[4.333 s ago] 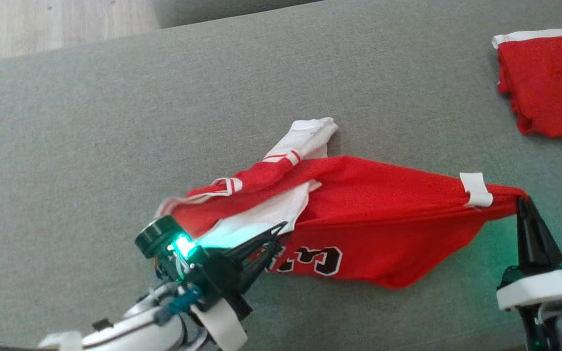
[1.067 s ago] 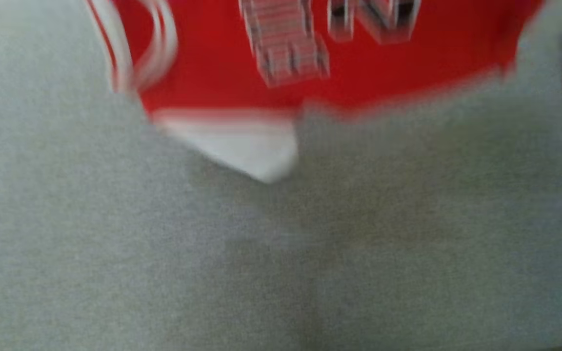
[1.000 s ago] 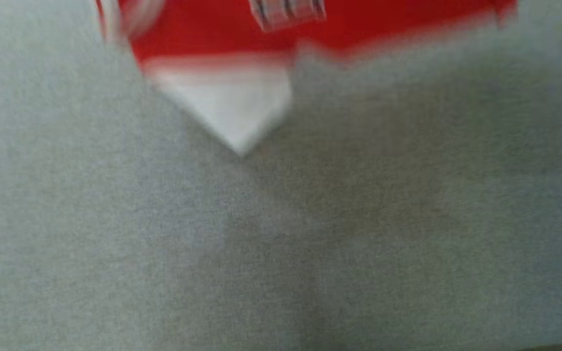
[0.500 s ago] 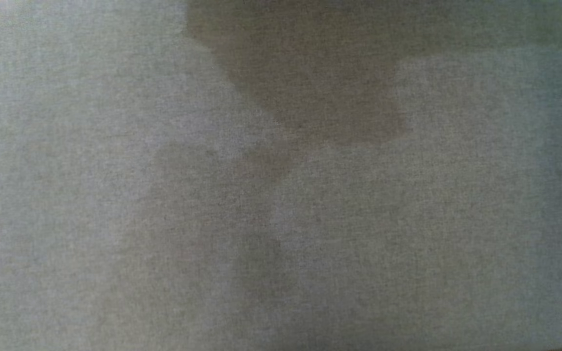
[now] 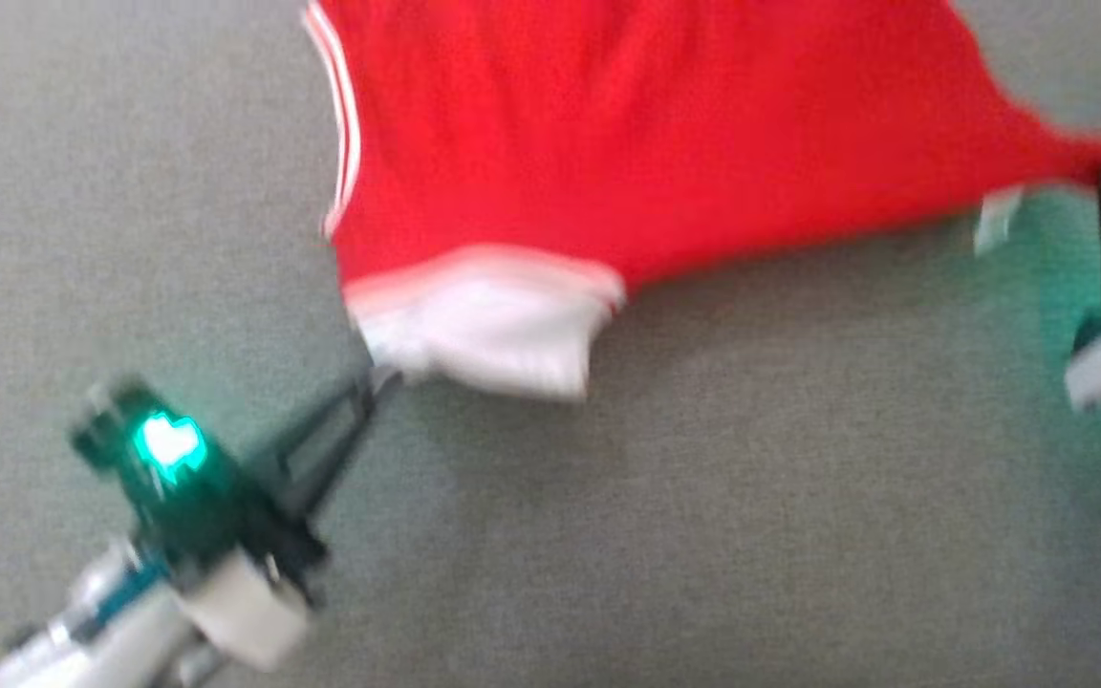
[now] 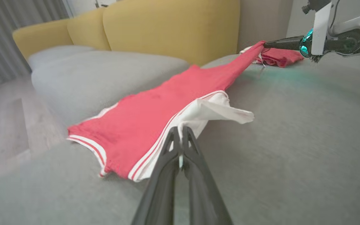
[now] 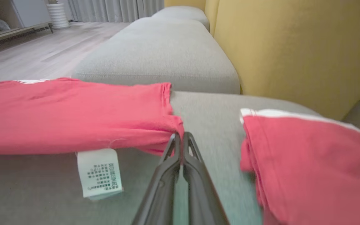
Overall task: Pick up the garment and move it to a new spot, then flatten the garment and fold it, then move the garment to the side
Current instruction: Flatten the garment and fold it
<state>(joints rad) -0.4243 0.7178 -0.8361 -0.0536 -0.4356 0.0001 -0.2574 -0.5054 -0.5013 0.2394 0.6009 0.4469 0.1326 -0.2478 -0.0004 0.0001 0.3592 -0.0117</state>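
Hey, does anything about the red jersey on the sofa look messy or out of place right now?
Yes. The jersey is not flat: a white flap sticks out crumpled by the left gripper, and the care label dangles loose near the right gripper.

Red pile (image 7: 308, 162) near right gripper (image 7: 181, 136)

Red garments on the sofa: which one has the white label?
The stretched-out jersey in the right gripper: its label hangs beside it. The folded garment lies free.
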